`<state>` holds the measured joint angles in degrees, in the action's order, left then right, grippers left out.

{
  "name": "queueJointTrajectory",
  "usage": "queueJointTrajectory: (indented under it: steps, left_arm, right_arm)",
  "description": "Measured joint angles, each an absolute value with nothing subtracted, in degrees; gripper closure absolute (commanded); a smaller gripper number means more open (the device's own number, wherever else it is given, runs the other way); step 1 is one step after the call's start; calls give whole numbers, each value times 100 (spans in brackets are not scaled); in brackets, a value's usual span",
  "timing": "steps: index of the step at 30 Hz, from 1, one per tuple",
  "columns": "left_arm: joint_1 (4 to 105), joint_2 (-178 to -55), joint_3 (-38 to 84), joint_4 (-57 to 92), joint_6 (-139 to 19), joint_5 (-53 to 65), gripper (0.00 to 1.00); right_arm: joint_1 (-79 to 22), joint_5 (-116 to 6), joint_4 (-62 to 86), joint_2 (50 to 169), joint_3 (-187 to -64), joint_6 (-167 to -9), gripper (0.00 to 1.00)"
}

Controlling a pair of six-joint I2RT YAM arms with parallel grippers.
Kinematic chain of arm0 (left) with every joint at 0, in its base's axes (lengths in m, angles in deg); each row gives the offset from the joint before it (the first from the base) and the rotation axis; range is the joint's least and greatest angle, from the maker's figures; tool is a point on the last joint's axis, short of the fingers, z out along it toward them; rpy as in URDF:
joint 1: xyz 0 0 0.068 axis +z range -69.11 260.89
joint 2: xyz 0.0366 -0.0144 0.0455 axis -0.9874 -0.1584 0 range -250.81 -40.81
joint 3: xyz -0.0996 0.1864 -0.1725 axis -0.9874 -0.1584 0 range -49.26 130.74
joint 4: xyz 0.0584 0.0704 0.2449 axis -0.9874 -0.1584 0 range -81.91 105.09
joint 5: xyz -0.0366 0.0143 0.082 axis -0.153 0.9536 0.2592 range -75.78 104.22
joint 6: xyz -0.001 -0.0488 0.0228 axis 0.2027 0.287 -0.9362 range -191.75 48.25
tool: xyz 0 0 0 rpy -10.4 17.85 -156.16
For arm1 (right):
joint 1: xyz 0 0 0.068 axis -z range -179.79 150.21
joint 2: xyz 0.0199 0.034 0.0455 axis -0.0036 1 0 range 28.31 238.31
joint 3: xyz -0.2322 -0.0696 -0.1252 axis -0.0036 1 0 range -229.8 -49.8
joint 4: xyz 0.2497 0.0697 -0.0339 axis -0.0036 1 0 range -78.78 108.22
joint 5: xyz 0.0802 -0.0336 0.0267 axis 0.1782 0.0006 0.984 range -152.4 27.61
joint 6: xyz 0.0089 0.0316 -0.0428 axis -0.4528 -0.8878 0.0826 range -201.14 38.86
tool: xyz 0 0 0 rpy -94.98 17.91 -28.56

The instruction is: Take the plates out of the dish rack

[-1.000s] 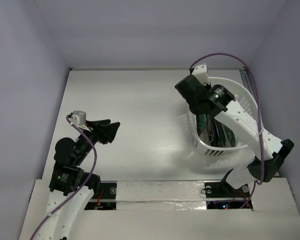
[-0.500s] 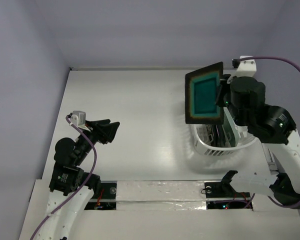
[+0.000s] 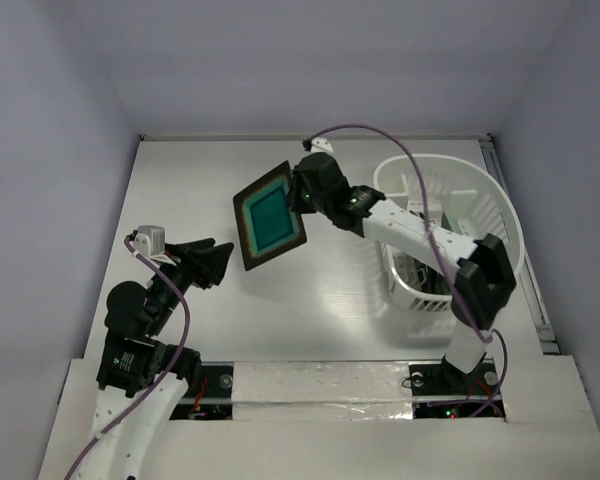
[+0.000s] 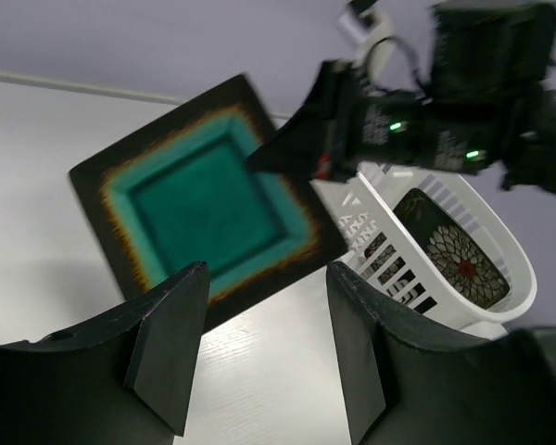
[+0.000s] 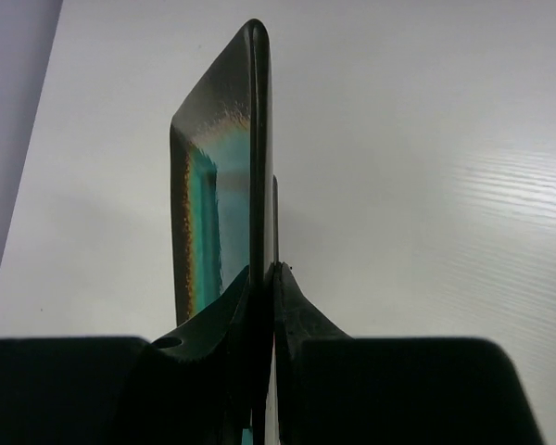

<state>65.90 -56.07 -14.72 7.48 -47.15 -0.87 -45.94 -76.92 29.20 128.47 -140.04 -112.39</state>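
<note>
**Item:** square dark-rimmed plate with teal centre (image 3: 271,213).
**Location:** aloft over the white table (image 3: 180,190), tilted on edge, left of the white slotted plastic dish rack (image 3: 492,205) and clear of it.
**Holder:** right gripper (image 3: 302,192), fingers pinched tight on the plate's rim, arm stretched leftward.
**Left gripper** (image 3: 213,262): jaws parted, empty, facing the plate from the near left.
**Step:** carrying one plate out of the rack. The next move is probably a handover or set-down, which calls for a steady approach.
**In rack:** black flower-patterned plate (image 4: 459,252).
</note>
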Motion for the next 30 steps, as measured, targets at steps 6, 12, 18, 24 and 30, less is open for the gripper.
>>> queueJointTrajectory:
  steps: [6,12,18,24,30]
  left_arm:
    - [6599,-5607,-1474,743,-4715,-70,50]
    - [6599,-5605,-1472,746,-4715,-72,50]
    - [6599,-5603,-1472,743,-4715,-74,50]
    - [6599,-5596,-1472,743,-4715,-74,50]
    - [6599,-5596,-1472,746,-4715,-74,50]
  right_arm:
    - [-4601,-7314,2275,14248,-14414,-11991,100]
    - [-4590,-7062,1707,15348,-14976,-12675,100]
    - [-4566,-6807,1289,15828,-15103,-13367,90]
    - [-4518,-6394,918,16182,-15287,-13925,56]
    - [-4450,-5985,741,16423,-15442,-14108,31]
